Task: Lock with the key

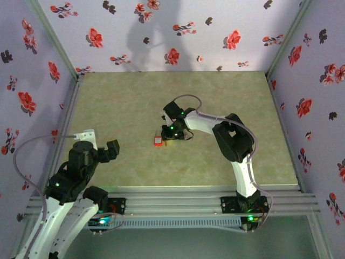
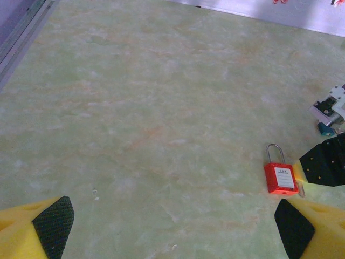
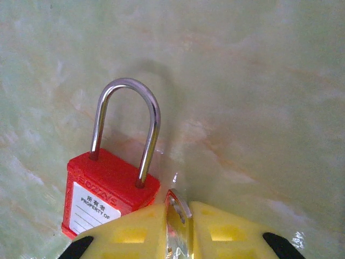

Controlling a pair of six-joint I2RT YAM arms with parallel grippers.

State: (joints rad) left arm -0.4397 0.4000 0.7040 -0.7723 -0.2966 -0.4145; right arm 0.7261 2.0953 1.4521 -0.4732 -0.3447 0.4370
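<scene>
The red padlock (image 3: 108, 183) lies flat on the pale green table, its metal shackle (image 3: 126, 127) seated in the body and pointing away from me. My right gripper (image 3: 178, 218) sits just beside the padlock's right corner. Its yellow fingers (image 3: 135, 232) are pressed close on the thin silvery key (image 3: 178, 208), and the key's head shows between them. From above, the right gripper (image 1: 171, 134) hovers right of the padlock (image 1: 157, 141). My left gripper (image 1: 110, 148) is open and empty near the table's front left. It looks across at the padlock (image 2: 281, 178).
Flowered walls enclose the table (image 1: 215, 97) on three sides, with a metal rail (image 1: 188, 197) along the near edge. The right arm (image 1: 234, 140) reaches in from the right. A small teal piece (image 2: 325, 128) shows by that arm's white fitting.
</scene>
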